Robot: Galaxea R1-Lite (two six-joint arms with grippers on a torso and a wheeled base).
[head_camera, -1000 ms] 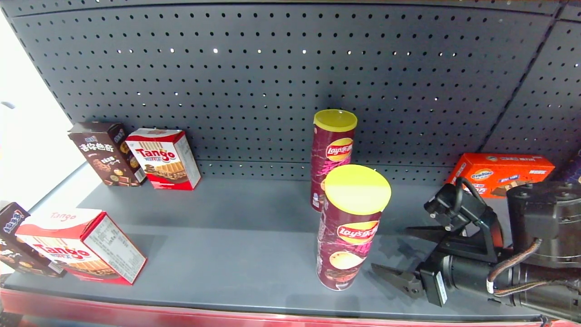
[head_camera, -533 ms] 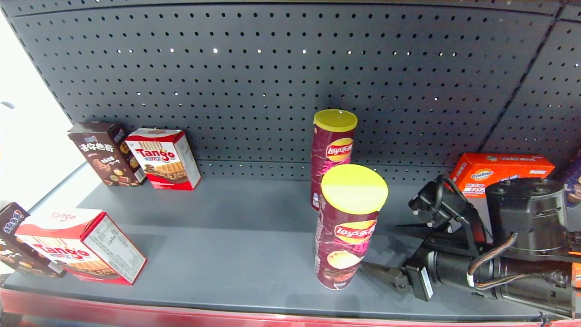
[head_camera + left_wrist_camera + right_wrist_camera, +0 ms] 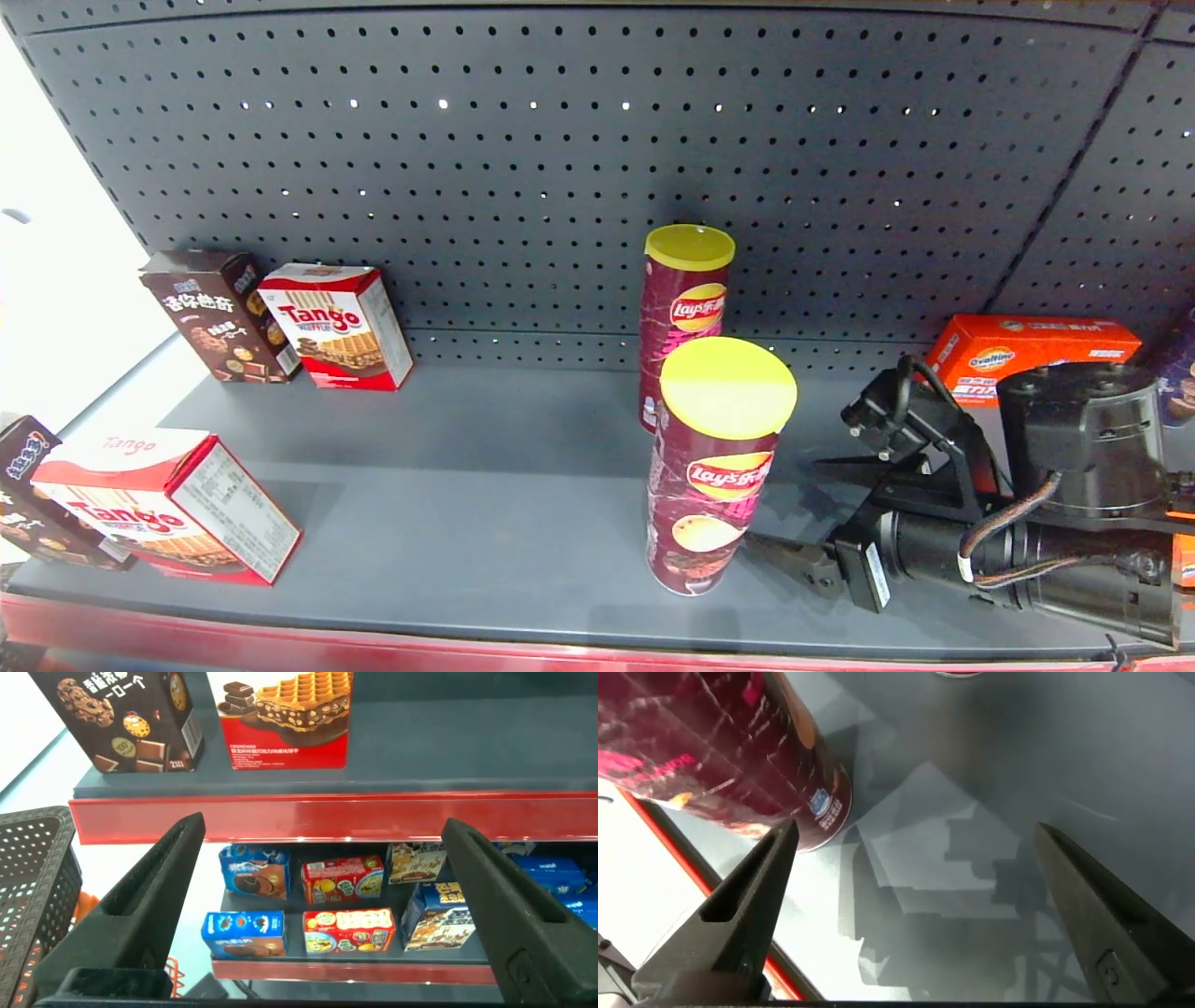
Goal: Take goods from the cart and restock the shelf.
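Observation:
Two maroon chip cans with yellow lids stand upright on the grey shelf (image 3: 448, 485). The front can (image 3: 714, 476) is near the shelf's front edge, and the back can (image 3: 686, 308) is close to the pegboard. My right gripper (image 3: 792, 509) lies low over the shelf just right of the front can, open and holding nothing. Its nearer fingertip is close to the can's base. In the right wrist view the front can (image 3: 738, 756) lies beside one finger of the right gripper (image 3: 915, 896), outside the gap. My left gripper (image 3: 318, 905) hangs open below the shelf's red front edge (image 3: 327, 817).
Wafer and cookie boxes (image 3: 336, 327) stand at the back left, and another wafer box (image 3: 168, 504) at the front left. An orange box (image 3: 1027, 355) lies at the back right. A black cart basket (image 3: 37, 887) and a lower stocked shelf (image 3: 346, 915) sit below.
My right gripper has slid left, closer to the front can, still open. The front can has shifted very slightly left. The rest has stayed put.

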